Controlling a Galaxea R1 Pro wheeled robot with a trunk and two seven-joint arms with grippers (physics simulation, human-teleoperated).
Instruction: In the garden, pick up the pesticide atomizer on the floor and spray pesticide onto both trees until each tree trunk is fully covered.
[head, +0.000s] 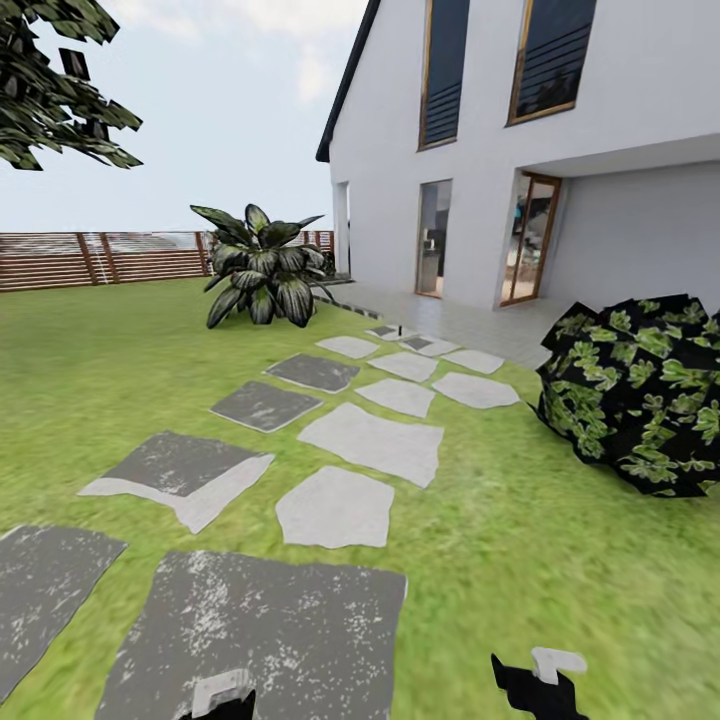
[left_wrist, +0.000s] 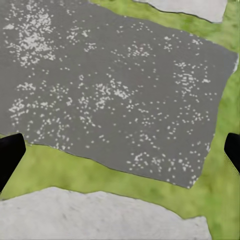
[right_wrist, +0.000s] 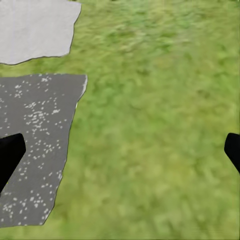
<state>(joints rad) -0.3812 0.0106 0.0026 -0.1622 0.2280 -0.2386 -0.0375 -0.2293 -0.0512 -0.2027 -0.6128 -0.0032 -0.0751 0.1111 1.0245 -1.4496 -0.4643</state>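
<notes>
Both grippers sat nearest, low in the head view: left gripper (head: 222, 692) over a dark slab (head: 260, 630), right gripper (head: 543, 680) over grass (head: 560, 540). In each wrist view the fingers stood wide apart, released, holding nothing. What looked like the atomizer stood small and dark at the far end of the slabs, but no trunk could be found; one leafy branch (head: 60, 90) overhung far left.

Risk, as judged: driving too far toward the house (head: 520, 150) would overshoot the bottle, and the bush (head: 640, 400) at right could snag the arm.

Count: two grippers, one bush, one broad-leaf plant (head: 262, 268), one fence (head: 100, 257), roughly thirteen slabs.
</notes>
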